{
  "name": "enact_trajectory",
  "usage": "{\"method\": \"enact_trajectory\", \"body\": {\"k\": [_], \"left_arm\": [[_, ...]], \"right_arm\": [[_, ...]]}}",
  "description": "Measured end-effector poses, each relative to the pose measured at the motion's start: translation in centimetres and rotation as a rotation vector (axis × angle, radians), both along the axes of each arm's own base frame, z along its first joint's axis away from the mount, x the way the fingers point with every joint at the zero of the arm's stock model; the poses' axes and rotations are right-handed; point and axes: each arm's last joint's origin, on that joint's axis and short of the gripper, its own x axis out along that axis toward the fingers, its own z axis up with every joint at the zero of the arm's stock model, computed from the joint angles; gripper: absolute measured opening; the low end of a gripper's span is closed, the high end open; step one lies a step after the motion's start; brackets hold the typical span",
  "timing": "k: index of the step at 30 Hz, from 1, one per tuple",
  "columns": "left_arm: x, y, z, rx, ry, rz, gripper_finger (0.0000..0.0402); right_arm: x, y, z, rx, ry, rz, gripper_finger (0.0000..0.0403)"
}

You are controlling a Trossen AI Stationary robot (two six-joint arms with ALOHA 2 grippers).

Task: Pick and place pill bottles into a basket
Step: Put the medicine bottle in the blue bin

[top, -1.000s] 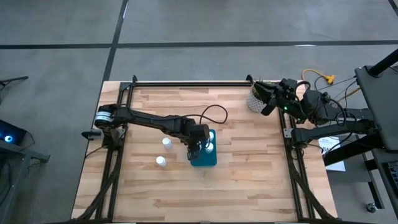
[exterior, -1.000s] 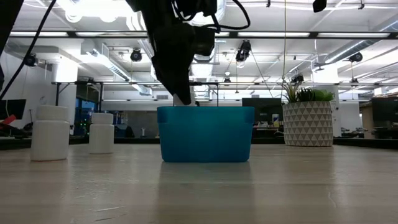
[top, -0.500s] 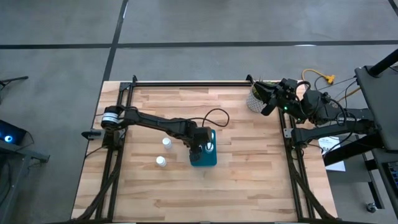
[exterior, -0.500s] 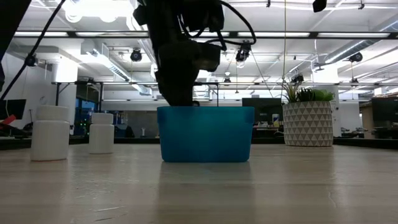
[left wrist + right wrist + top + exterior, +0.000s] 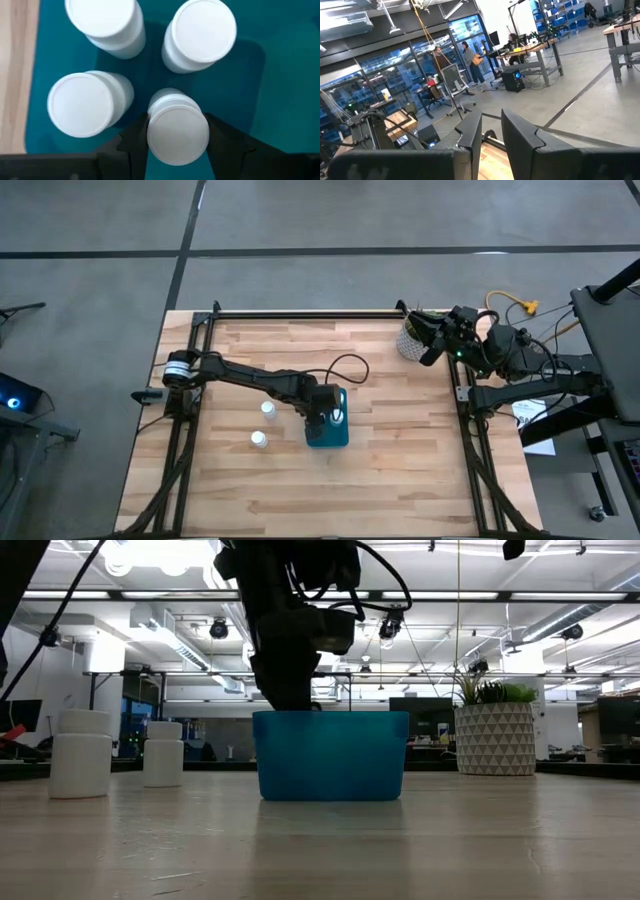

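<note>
My left gripper (image 5: 322,418) reaches down into the teal basket (image 5: 336,439) and is shut on one white pill bottle (image 5: 177,131). Three more bottles (image 5: 200,35) stand upright on the basket's floor (image 5: 260,75) beside it. Two bottles (image 5: 268,409) (image 5: 258,440) stand on the table to the basket's left; they also show in the low view (image 5: 82,752) (image 5: 163,752). In the low view the basket's wall (image 5: 330,755) hides the fingers and the bottles inside. My right gripper (image 5: 432,345) waits, shut and empty, at the table's far right edge. My left gripper pinches the bottle at its cap (image 5: 150,131) between its two fingers (image 5: 131,147), one on each side. The fingers come from above, pointing down. The bottle is upright inside the basket, its cap about level with the other caps; its base is hidden.
A white patterned pot with a green plant (image 5: 410,340) stands at the far right of the table, next to my right gripper; it also shows in the low view (image 5: 495,738). Bare wooden table lies in front of and to the right of the basket.
My left gripper has gone down into the basket with the bottle, which showed above the rim in the low view a second ago and is now hidden behind the wall. In the last half second it has kept still.
</note>
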Motion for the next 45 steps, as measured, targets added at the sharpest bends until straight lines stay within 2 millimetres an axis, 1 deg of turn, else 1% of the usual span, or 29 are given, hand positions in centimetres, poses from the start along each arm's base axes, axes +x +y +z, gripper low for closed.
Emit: {"method": "enact_trajectory", "body": {"k": [3, 8, 10, 17, 19, 22, 24, 27, 31, 36, 41, 43, 45], "left_arm": [[0.0, 0.0, 0.0, 0.012, -0.001, 0.006, 0.0149], [0.0, 0.2, 0.0, 0.010, -0.002, 0.014, 0.0202], [0.1, 0.2, 0.1, 0.009, -0.006, 0.014, 0.0215], [0.2, 0.1, 1.1, -0.022, -0.034, 0.003, 0.0224], [0.1, 0.0, 1.9, -0.027, -0.054, 0.001, 0.0225], [0.0, 0.0, 3.6, -0.034, -0.109, -0.001, 0.0225], [-0.3, 0.0, 4.9, -0.037, -0.145, -0.001, 0.0226], [-0.9, 0.0, 7.5, -0.054, -0.217, 0.020, 0.0226], [-2.6, 0.0, 10.7, -0.071, -0.293, 0.039, 0.0226], [-5.7, 0.0, 14.4, -0.076, -0.370, 0.030, 0.0226], [-9.4, 0.2, 17.1, -0.077, -0.384, 0.029, 0.0226], [-10.8, 0.1, 17.9, -0.077, -0.380, 0.023, 0.0226], [-11.8, -0.1, 18.4, -0.084, -0.381, 0.009, 0.0226]], "right_arm": [[0.0, 0.0, 0.0, -0.001, 0.001, 0.000, 0.0068], [0.0, 0.0, 0.0, -0.002, 0.001, -0.001, 0.0068], [0.0, 0.0, 0.0, -0.002, 0.001, -0.001, 0.0068], [0.0, 0.0, 0.0, 0.002, -0.001, 0.000, 0.0068], [0.0, 0.0, 0.0, 0.002, -0.002, 0.000, 0.0068], [0.0, 0.0, 0.0, 0.003, -0.002, 0.000, 0.0068], [0.0, 0.0, 0.0, 0.005, -0.004, 0.000, 0.0068], [0.0, 0.0, 0.0, 0.005, -0.004, -0.001, 0.0068], [0.0, 0.0, 0.0, 0.005, -0.004, 0.000, 0.0068], [0.1, 0.0, 0.0, 0.005, -0.005, -0.003, 0.0068], [0.5, -0.1, -0.1, 0.005, 0.005, -0.007, 0.0068], [0.5, -0.1, -0.2, 0.005, 0.007, -0.007, 0.0068], [0.7, -0.1, -0.2, 0.005, 0.012, -0.007, 0.0068]]}}
